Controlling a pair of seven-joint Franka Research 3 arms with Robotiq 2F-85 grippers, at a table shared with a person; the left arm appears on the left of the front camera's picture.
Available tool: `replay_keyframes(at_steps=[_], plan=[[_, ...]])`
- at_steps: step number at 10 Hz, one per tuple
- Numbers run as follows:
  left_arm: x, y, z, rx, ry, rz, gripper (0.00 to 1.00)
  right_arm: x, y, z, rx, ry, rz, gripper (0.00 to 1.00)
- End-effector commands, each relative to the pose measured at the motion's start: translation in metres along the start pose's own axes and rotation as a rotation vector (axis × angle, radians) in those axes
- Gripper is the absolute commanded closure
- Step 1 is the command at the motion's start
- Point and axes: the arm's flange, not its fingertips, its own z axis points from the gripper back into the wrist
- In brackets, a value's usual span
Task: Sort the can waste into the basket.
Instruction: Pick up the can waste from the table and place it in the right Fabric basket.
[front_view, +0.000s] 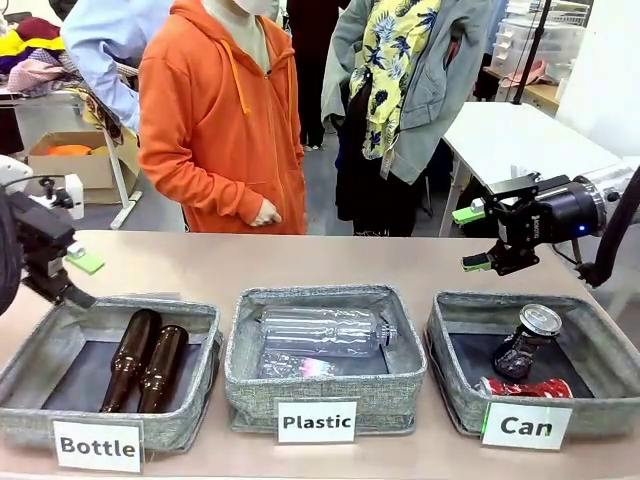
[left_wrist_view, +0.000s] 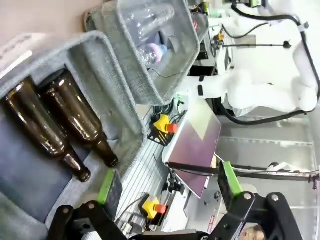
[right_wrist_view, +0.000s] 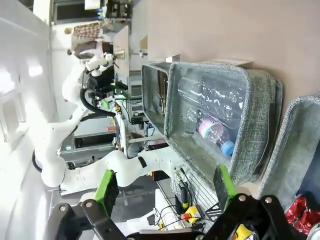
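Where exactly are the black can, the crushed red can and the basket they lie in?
black can (front_view: 527, 343), front view, on its dark side below the silver top.
crushed red can (front_view: 525, 388), front view, on its dented red body.
Can basket (front_view: 450, 360), front view, on its grey left wall.

Two brown glass bottles (front_view: 145, 360) lie side by side in the "Bottle" basket (front_view: 30, 365). Clear plastic bottles (front_view: 325, 330) fill the "Plastic" basket (front_view: 240, 350).

A tan desk (front_view: 330, 262) is seen, with three grey baskets set in a row along its near side. The "Bottle" basket (front_view: 30, 365) stands at the left, the "Plastic" basket (front_view: 240, 370) in the middle, and the "Can" basket (front_view: 445, 350) at the right, each apart from the next.
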Motion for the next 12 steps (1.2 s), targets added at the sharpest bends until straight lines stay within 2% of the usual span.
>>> replay_keyframes(at_steps=[1, 12], plan=[[0.002, 0.0051, 0.0143, -0.005, 0.034, 0.013, 0.0, -0.0007, 0.0037, -0.0008, -0.003, -0.004, 0.012, 0.0], [0.002, 0.0051, 0.0143, -0.005, 0.034, 0.013, 0.0, -0.0007, 0.0037, -0.0008, -0.003, -0.004, 0.012, 0.0]])
